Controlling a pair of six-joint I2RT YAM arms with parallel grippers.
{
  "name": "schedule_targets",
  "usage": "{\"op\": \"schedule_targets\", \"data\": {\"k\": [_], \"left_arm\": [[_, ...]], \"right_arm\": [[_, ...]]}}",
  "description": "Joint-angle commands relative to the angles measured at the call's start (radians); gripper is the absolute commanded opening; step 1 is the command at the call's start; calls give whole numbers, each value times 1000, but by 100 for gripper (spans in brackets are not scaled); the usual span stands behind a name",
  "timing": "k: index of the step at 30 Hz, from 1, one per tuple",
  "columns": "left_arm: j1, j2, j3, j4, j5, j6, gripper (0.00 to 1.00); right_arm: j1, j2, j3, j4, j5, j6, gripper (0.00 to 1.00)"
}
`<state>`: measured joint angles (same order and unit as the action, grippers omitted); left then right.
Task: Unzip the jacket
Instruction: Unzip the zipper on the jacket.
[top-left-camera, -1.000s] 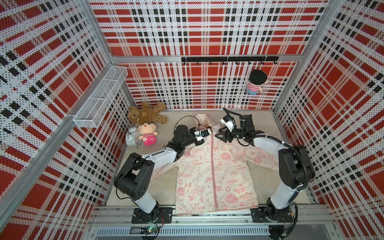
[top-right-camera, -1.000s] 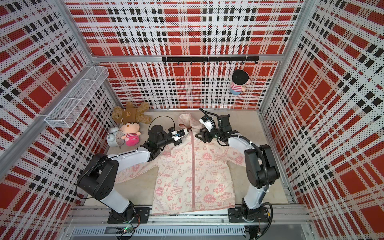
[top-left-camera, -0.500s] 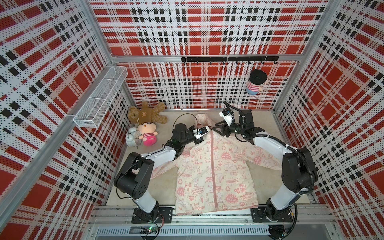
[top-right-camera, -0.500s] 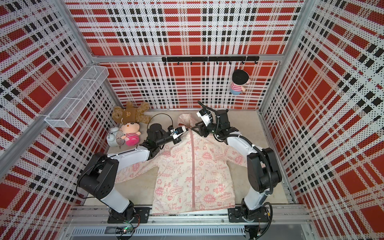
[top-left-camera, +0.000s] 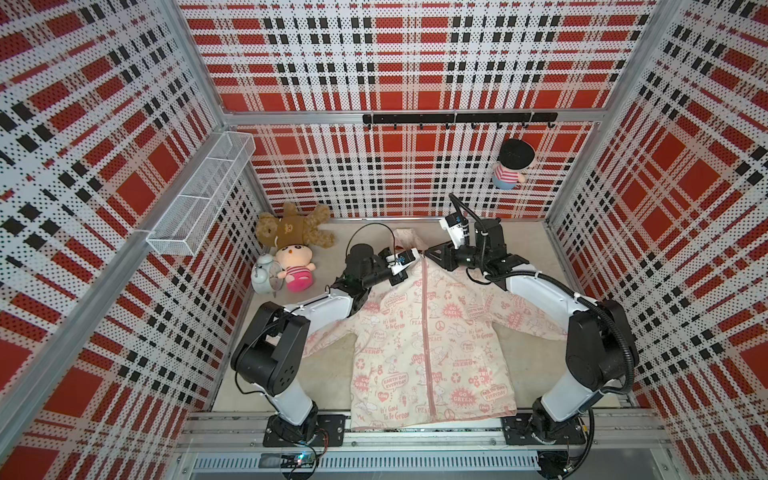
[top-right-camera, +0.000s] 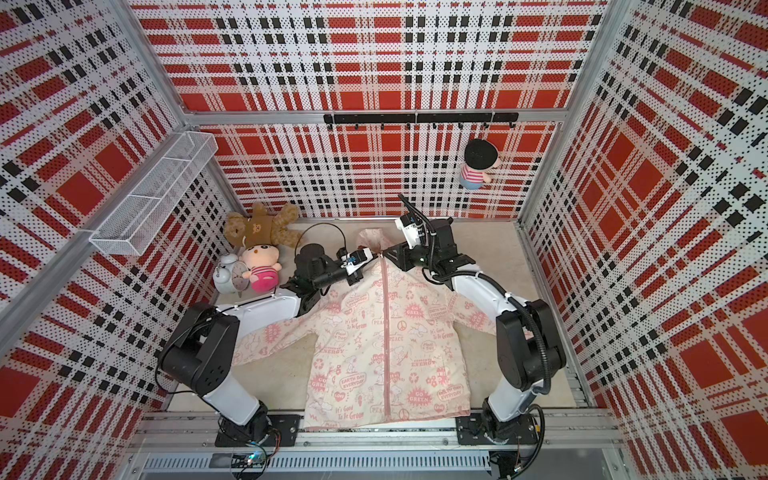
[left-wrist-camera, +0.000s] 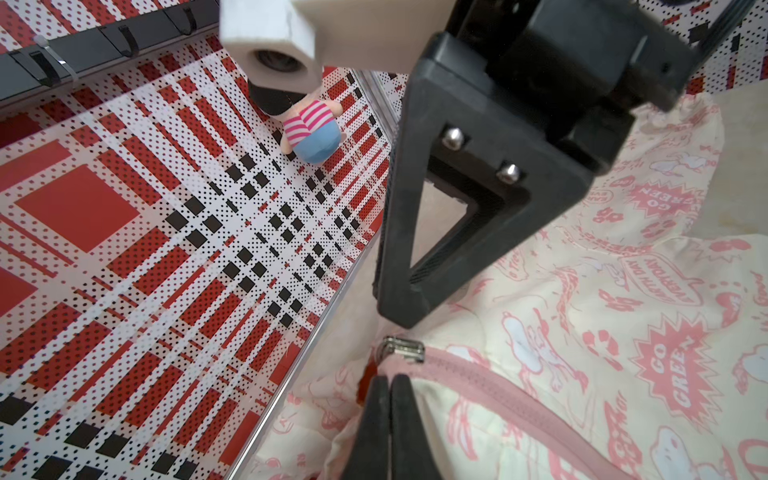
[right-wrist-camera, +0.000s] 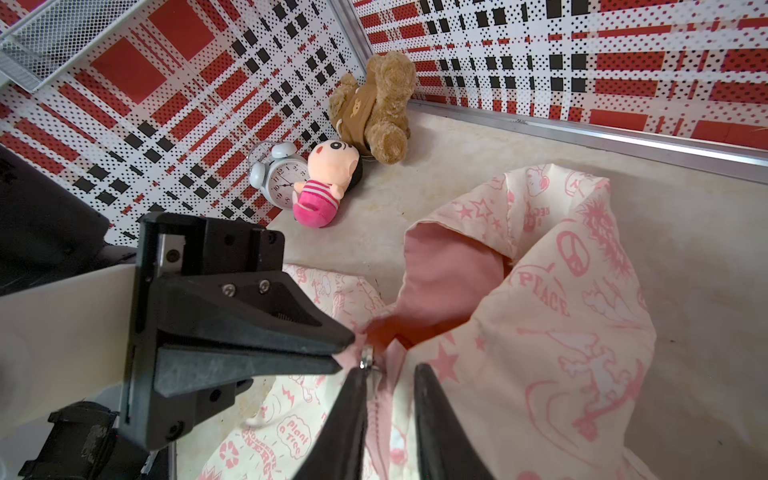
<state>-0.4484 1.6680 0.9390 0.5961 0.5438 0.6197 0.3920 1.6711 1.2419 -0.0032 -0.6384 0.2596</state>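
The cream jacket (top-left-camera: 428, 345) (top-right-camera: 386, 345) with pink prints lies flat on the table, hood at the far end, and its pink zipper (top-left-camera: 424, 324) is closed up to the collar. My left gripper (top-left-camera: 417, 261) (left-wrist-camera: 390, 380) is shut on the collar fabric just beside the metal zipper slider (left-wrist-camera: 403, 349) (right-wrist-camera: 366, 359). From the other side my right gripper (top-left-camera: 430, 254) (right-wrist-camera: 390, 374) reaches the collar top. Its jaws stand a narrow gap apart, straddling the zipper tape right below the slider. One of its fingers (right-wrist-camera: 349, 415) is close to the slider.
A brown teddy bear (top-left-camera: 295, 228), a pink doll (top-left-camera: 295, 266) and a white alarm clock (top-left-camera: 264, 276) sit in the far left corner. A wire basket (top-left-camera: 199, 199) hangs on the left wall. A small doll (top-left-camera: 511, 166) hangs from the black hook rail (top-left-camera: 457, 118).
My right gripper has moved left to the top of the zipper and its jaws have narrowed around it. The left gripper has kept its hold on the collar.
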Motion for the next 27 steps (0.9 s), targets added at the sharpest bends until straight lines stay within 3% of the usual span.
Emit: {"op": "schedule_targets", "data": {"k": [1, 17, 27], "left_arm": [[10, 7, 32, 18, 15, -16, 0], [8, 26, 48, 17, -19, -11, 0], [46, 191, 294, -21, -131, -65, 0]], "right_arm": [[14, -29, 38, -25, 18, 24, 23], [42, 13, 114, -153, 56, -8, 21], [32, -5, 148, -211, 271, 0, 17]]}}
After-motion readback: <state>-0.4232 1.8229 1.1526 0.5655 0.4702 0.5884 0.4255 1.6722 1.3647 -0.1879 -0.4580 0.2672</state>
